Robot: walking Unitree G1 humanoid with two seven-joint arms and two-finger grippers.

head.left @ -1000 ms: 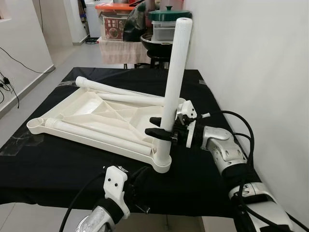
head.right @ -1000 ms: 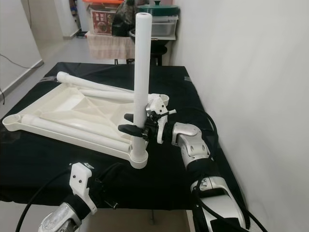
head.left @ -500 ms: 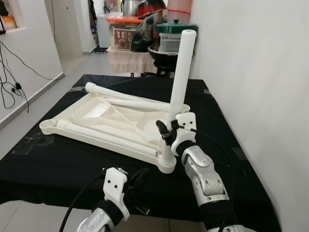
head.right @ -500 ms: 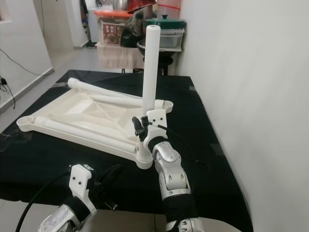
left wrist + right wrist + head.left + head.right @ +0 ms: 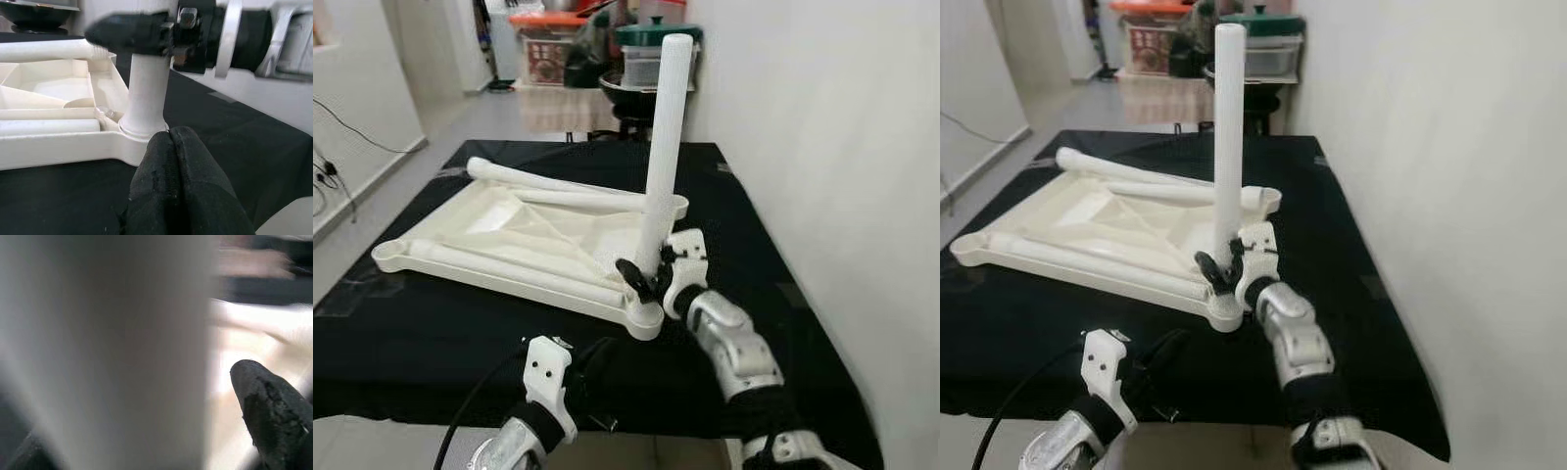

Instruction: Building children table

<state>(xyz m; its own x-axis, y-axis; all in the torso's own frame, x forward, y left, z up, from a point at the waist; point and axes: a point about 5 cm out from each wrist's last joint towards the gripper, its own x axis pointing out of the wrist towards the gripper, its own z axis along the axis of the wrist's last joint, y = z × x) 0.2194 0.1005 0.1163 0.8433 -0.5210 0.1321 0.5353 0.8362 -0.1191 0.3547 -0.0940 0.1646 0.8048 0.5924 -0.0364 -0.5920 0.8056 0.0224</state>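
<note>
Black-draped table [image 5: 431,343] filling the foreground, pale wall running along the right. Lying upside down on the cloth — white tabletop [image 5: 524,240], loose white legs [image 5: 548,183] resting across it. Standing upright in the near corner socket — one leg [image 5: 661,147]. Right gripper [image 5: 646,276] pressing in at the base of that upright leg, fingers spread around it, one fingertip [image 5: 266,406] apart from the tube. Left gripper [image 5: 168,183] hovering low just before that corner, fingers pressed together, holding nothing.

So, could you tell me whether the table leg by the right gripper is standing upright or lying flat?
Upright. The leg rises from the near corner socket of the overturned tabletop, with the right gripper around its base.
</note>
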